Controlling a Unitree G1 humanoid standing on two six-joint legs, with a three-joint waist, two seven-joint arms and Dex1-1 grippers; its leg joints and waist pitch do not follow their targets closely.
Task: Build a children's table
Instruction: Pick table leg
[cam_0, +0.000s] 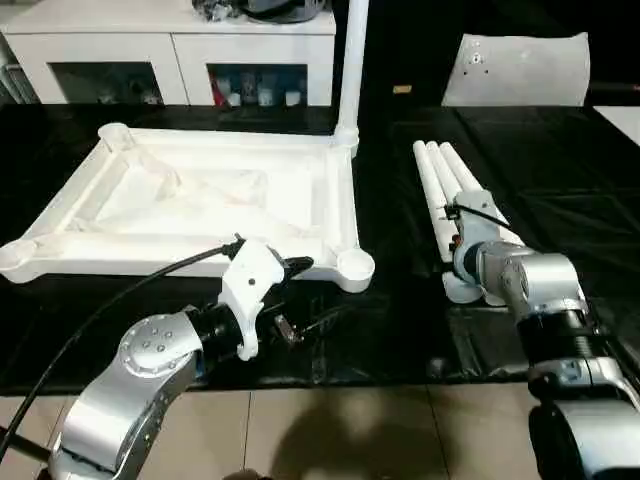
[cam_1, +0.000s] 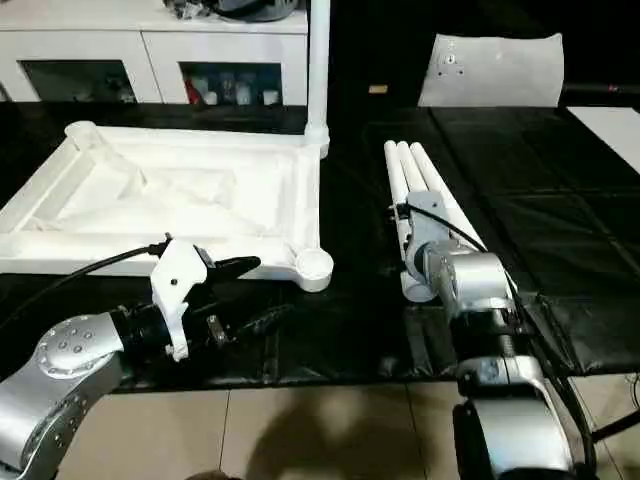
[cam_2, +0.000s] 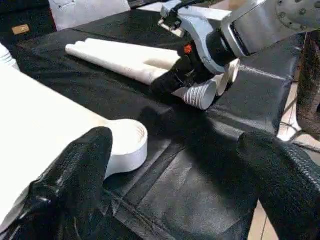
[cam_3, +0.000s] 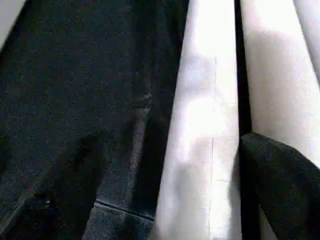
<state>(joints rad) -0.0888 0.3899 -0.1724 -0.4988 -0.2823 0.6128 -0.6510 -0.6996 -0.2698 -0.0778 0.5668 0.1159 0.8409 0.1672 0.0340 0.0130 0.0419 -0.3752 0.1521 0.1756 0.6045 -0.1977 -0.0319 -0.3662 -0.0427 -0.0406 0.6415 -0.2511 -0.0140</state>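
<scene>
White legs beneath the wide-spread right pincer.

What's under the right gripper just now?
The three loose table legs lie side by side on the black cover. The open right gripper sits over their near ends, one finger between two legs. Any contact is hidden.

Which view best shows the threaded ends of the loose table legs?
The left wrist view: the loose table legs face it end-on, ribbed ends visible beside the right gripper. The eye views show them lengthwise with the near ends partly hidden by the forearm. The right wrist view shows only smooth shafts.
</scene>
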